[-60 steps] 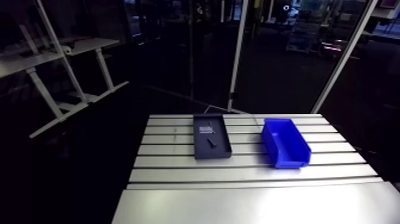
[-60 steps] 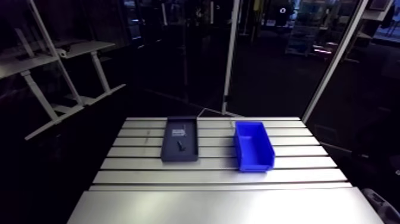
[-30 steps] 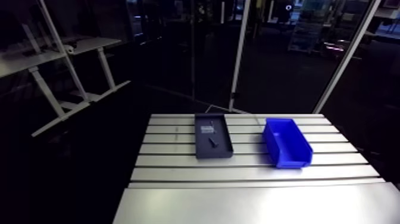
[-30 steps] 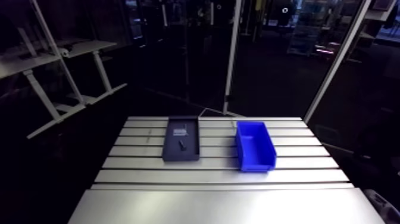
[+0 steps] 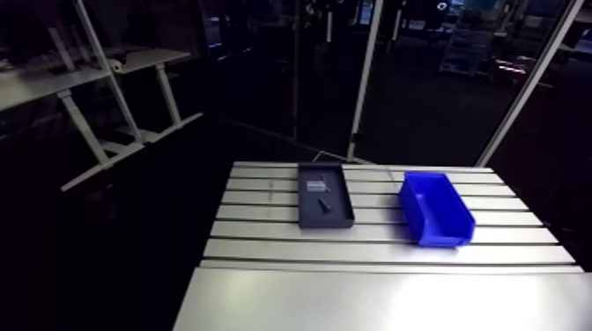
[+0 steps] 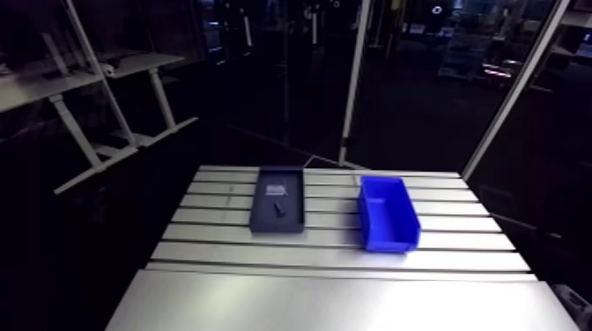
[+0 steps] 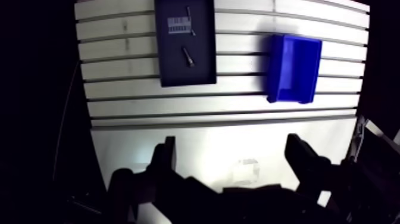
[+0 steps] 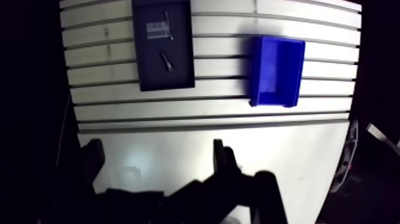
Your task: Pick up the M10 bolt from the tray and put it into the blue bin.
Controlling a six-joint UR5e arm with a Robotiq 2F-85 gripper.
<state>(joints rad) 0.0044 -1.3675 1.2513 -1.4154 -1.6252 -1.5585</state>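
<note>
A dark rectangular tray (image 7: 178,72) lies on the slotted table, far ahead of the gripper. In it a dark bolt (image 7: 188,56) lies near the middle, and a thinner bolt (image 7: 189,12) lies past a white label (image 7: 178,25). The blue bin (image 7: 291,68) stands beside the tray and looks empty. My gripper (image 7: 235,156) hangs high over the table's near plain strip, open, with nothing between its fingers (image 7: 165,156). In the arm view the tray (image 5: 336,218), the bolt (image 5: 324,203) and the blue bin (image 5: 436,209) show, but the gripper does not.
The table (image 5: 379,295) has a smooth plate at the near side and slotted rails farther back. Its edges drop off into a dark floor on all sides. A gap of bare rails separates tray and bin.
The arm view has shifted a little, so the camera moved. The tray, the bolts and the blue bin keep their places on the table.
</note>
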